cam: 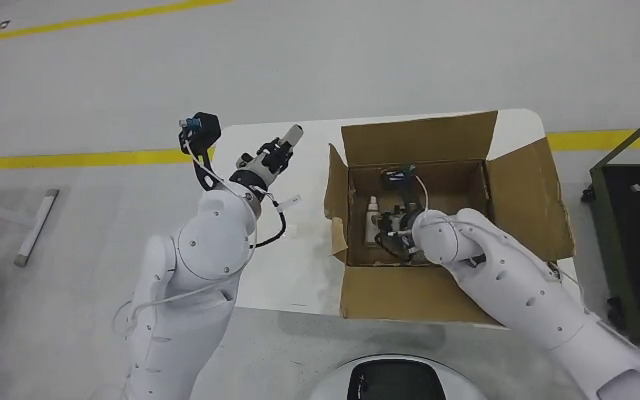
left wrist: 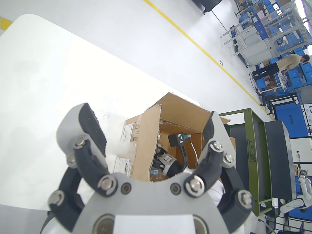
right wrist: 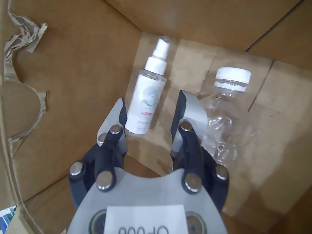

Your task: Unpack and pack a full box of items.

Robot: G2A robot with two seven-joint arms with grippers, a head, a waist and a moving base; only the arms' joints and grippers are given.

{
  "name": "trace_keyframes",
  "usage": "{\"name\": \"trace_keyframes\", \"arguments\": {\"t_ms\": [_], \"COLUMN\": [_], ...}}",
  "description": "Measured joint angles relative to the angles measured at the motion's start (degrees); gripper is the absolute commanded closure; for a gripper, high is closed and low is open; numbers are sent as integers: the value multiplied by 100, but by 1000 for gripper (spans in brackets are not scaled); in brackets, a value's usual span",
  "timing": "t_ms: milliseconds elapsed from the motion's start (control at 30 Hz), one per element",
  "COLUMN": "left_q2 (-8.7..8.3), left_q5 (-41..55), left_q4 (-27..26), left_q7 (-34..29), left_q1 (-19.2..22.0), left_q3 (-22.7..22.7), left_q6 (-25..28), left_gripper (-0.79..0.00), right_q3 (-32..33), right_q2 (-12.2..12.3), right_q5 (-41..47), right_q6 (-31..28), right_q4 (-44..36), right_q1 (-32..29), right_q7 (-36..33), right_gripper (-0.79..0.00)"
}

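An open cardboard box (cam: 520, 190) stands on the right part of the white table (cam: 290, 270). On its floor lie a white spray bottle (right wrist: 147, 101) and a clear plastic bottle (right wrist: 225, 122) with a white cap, side by side. My right gripper (right wrist: 152, 103) is down inside the box, open, with the lower half of the spray bottle between its fingers, close to one pad. From above, the right gripper (cam: 395, 228) is beside the spray bottle (cam: 372, 218). My left gripper (left wrist: 148, 112) hangs open and empty over the table left of the box (left wrist: 143, 132); from above, the left gripper (cam: 285, 142) is near the table's far edge.
A green metal cart (cam: 615, 220) stands just right of the table, close to the box's right flap. The box's left flap (cam: 336, 185) is torn and stands up. Bare tabletop lies left of the box, under the left arm.
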State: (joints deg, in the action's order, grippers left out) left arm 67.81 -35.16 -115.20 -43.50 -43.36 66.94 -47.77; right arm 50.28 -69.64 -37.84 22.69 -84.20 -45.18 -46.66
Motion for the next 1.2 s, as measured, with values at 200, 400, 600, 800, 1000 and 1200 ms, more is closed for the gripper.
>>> {"name": "trace_keyframes", "arguments": {"t_ms": [200, 400, 600, 800, 1000, 1200], "left_q2": [0, 0, 0, 0, 0, 0], "left_q5": [0, 0, 0, 0, 0, 0], "left_q4": [0, 0, 0, 0, 0, 0], "left_q7": [0, 0, 0, 0, 0, 0], "left_q1": [0, 0, 0, 0, 0, 0], "left_q3": [0, 0, 0, 0, 0, 0], "left_q6": [0, 0, 0, 0, 0, 0], "left_gripper": [-785, -785, -785, -785, -785, -785], "right_q3": [486, 1530, 2882, 4754, 6642, 7719], "right_q2": [144, 432, 645, 802, 888, 879], "right_q5": [-127, -569, -881, -889, -1065, -1266], "right_q6": [-230, -402, -643, -1474, -2624, -3568], "right_q4": [-793, -2261, -3794, -4788, -4929, -4598], "right_q1": [-395, -1263, -2207, -3128, -4170, -5249], "right_q7": [-194, -617, -715, -842, -1378, -1622], "right_gripper": [-283, 0, 0, 0, 0, 0]}}
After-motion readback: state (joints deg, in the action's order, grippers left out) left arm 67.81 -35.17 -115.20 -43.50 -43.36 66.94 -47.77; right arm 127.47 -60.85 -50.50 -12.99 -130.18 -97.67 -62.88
